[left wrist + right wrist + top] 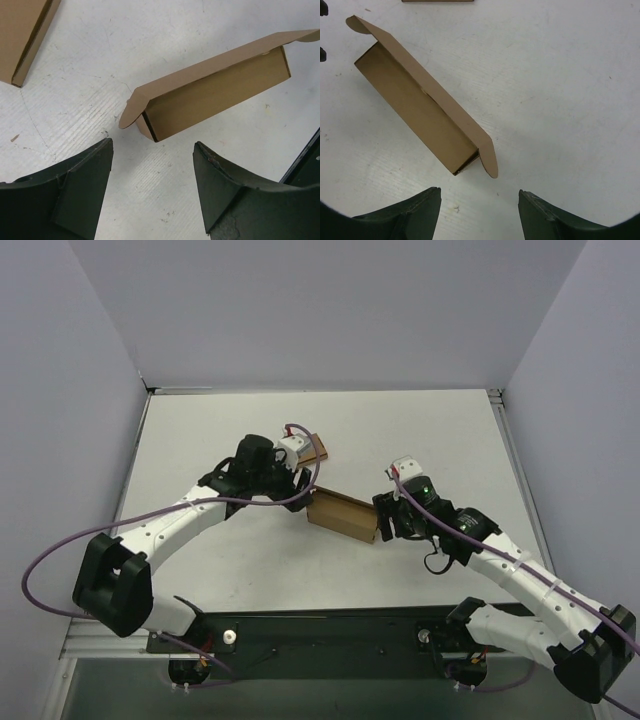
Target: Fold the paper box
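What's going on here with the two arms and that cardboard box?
Two robot arms are working on folding the paper box, which lies mid-table, shaped into a long box with its lid's end tabs sticking out. The left arm and right arm are at its opposite ends, jaws open, holding nothing. A smaller brown box lies beyond the left arm.

The left arm (pixel 190 515) angles forward and inward from its base, the right arm (pixel 520 570) mirrors it, their wrists tilted down and facing each other a little apart, and the left jaws and right jaws both stand wide apart, dark fingers (pixel 80 200) gripping nothing.
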Robot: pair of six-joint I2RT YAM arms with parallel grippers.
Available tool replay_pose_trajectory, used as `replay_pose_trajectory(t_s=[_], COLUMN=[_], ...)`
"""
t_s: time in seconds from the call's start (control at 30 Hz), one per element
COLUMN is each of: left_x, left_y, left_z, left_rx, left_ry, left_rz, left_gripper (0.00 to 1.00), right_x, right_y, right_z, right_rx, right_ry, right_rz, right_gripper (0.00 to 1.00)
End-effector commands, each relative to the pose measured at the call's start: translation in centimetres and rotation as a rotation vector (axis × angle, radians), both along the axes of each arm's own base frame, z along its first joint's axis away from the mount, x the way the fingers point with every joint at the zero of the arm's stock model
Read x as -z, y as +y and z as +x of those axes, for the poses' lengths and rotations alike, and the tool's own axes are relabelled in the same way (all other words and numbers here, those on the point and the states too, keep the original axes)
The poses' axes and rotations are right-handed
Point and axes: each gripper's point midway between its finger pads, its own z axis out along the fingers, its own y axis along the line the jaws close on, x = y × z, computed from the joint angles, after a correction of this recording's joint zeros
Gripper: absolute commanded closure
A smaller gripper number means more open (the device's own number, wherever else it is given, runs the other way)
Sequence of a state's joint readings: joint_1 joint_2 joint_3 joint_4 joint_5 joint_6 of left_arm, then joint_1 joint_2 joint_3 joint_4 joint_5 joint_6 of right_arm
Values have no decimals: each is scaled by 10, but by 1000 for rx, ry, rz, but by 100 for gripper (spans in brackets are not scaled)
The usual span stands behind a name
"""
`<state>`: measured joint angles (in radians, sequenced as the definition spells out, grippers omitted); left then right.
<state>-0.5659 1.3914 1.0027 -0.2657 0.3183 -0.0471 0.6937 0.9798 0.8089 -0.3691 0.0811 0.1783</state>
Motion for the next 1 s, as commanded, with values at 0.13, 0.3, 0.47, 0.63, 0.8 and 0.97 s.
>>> replay_pose_trajectory(t_s=[0.13, 0.3, 0.47, 0.63, 0.8, 0.97], left_x=[-21, -14, -7, 1, 7, 9], left_y=[-11, -11, -12, -11, -10, -11], left_z=[35, 42, 45, 47, 49, 49], left_rx=[3, -12, -12, -18, -28, -28], left_ry=[-92, -96, -77, -71, -53, -48], left_rz=[-24, -11, 0, 8, 22, 19], left_gripper=[26, 28, 34, 38, 44, 50], right_x=[9, 12, 18, 27, 28, 32], right_y=[-9, -3, -1, -1, 1, 2], right_z=[10, 14, 15, 17, 19, 21], right_rx=[89, 75, 71, 76, 77, 81], right_ry=[30, 40, 59, 67, 78, 93], right_rz=[19, 30, 22, 8, 9, 2], right_gripper=[41, 50, 55, 57, 60, 62])
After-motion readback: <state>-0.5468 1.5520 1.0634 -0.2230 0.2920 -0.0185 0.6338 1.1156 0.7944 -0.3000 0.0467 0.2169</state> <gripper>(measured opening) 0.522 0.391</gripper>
